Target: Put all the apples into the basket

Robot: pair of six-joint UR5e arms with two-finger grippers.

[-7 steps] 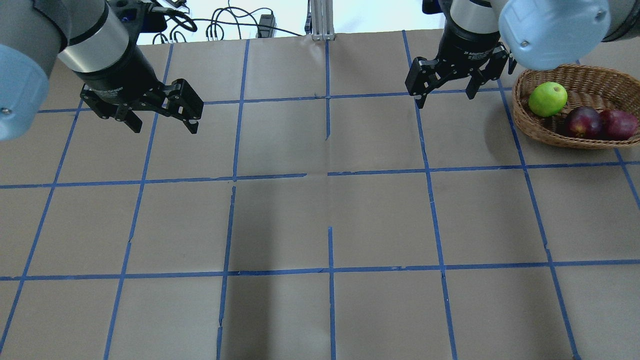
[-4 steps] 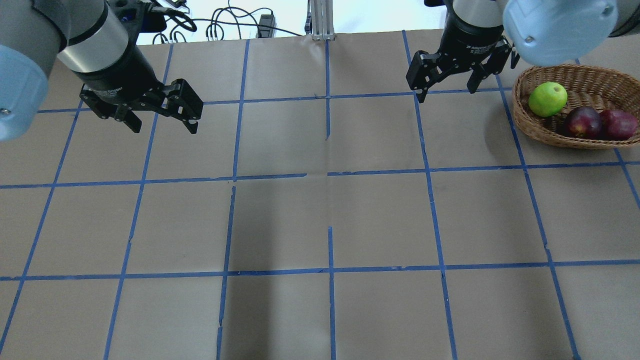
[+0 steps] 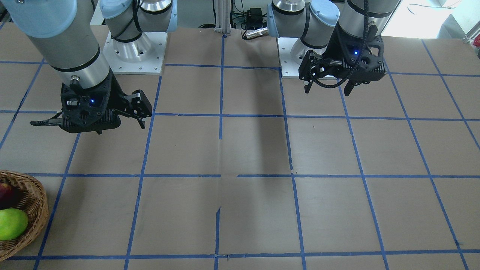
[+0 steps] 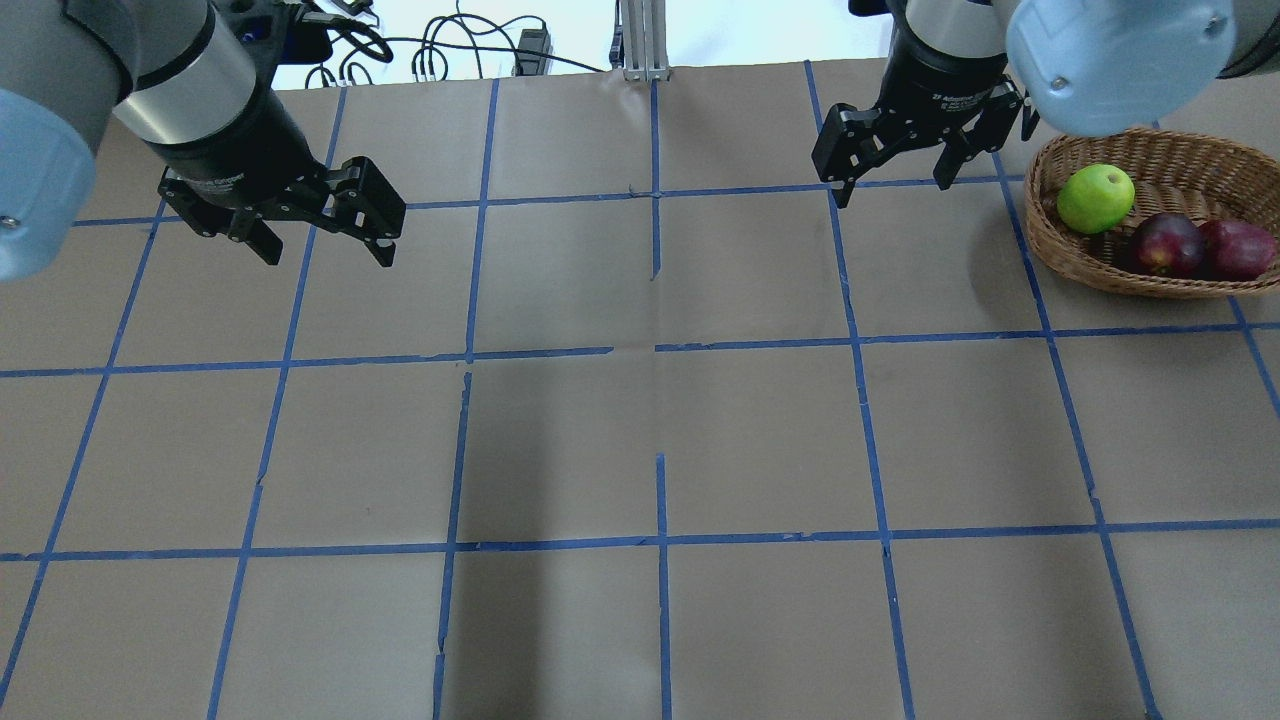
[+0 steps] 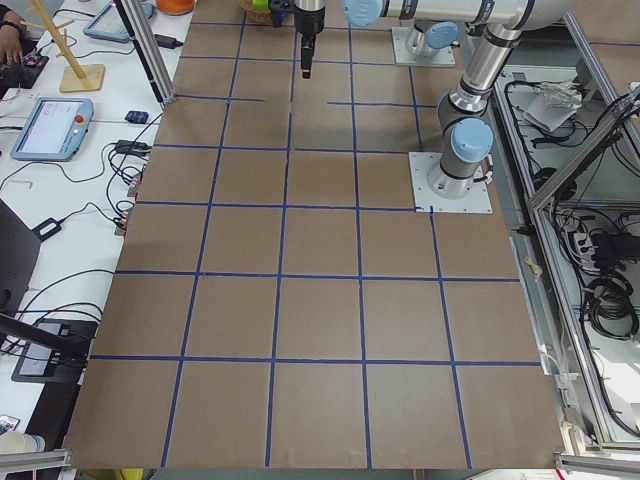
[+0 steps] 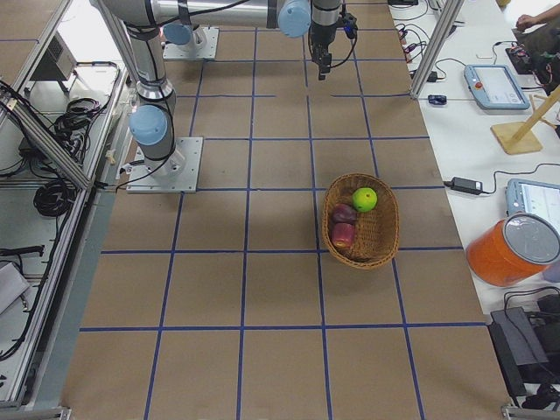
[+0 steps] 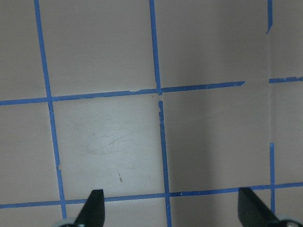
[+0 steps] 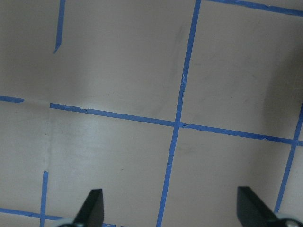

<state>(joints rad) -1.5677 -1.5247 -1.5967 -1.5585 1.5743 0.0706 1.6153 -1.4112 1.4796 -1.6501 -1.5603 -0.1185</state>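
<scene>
The round wicker basket [image 4: 1040,225] stands at the table's right side. In it lie the green apple [image 4: 1096,198], the dark maroon apple [image 4: 1165,243] and the red apple [image 4: 1238,249]. The exterior right view shows the basket [image 6: 385,229] with all three apples inside. The front-facing view shows the basket's edge [image 3: 35,210] and the green apple [image 3: 11,224]. My right gripper [image 4: 890,190] hangs open and empty to the left of the basket, apart from it. My left gripper [image 4: 328,255] hangs open and empty over the table's left side. Both wrist views show only bare table between open fingertips.
The table is brown paper with a blue tape grid [image 4: 660,345]. Cables and a metal post [image 4: 640,40] sit beyond the far edge. An orange container [image 6: 507,249] and tablets lie on the side bench, off the table.
My right gripper has hardly moved, still open. The left gripper and the apples have hardly moved.
</scene>
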